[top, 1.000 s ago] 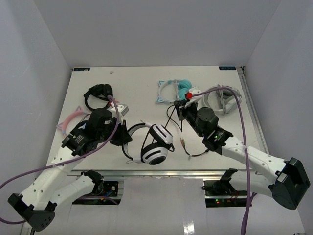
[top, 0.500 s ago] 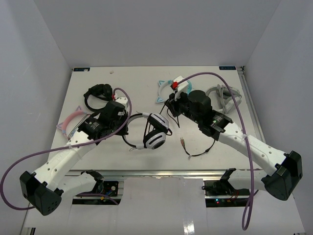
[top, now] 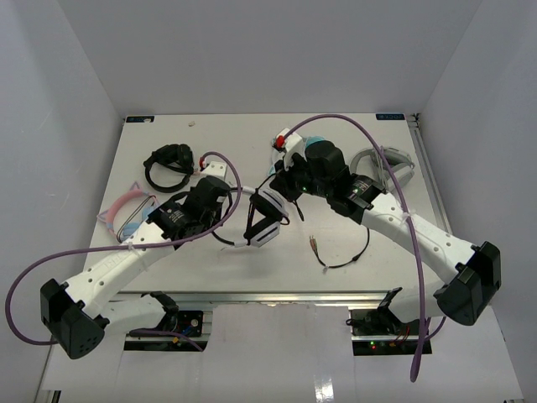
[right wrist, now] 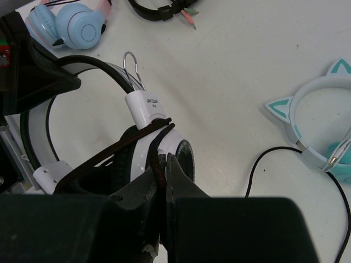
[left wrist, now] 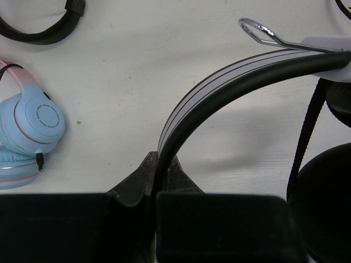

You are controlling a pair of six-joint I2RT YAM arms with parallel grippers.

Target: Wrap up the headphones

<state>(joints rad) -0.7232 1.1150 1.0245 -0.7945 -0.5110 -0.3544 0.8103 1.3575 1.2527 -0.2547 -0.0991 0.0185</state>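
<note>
Clamping the headphones (top: 264,220) by the headband (left wrist: 230,82) in the left gripper (left wrist: 157,178); pinching the cable (right wrist: 118,148) beside the ear cup (right wrist: 184,156) in the right gripper (right wrist: 164,164).

Slider block (right wrist: 143,105) of the headphones (right wrist: 182,158): two short lines of small dark print on its white face, seen from the right wrist camera. The letters are too small and blurred to make out.
Left sticker (top: 138,119), at the far left corner of the counter (top: 235,143): a small blue-green strip with light marks on it, not legible from the top camera.
Right sticker (top: 388,115), at the counter's far right corner: a matching blue-green strip, its marks likewise too small to read.
Readable words, brands or numbers: none in any view.
</note>
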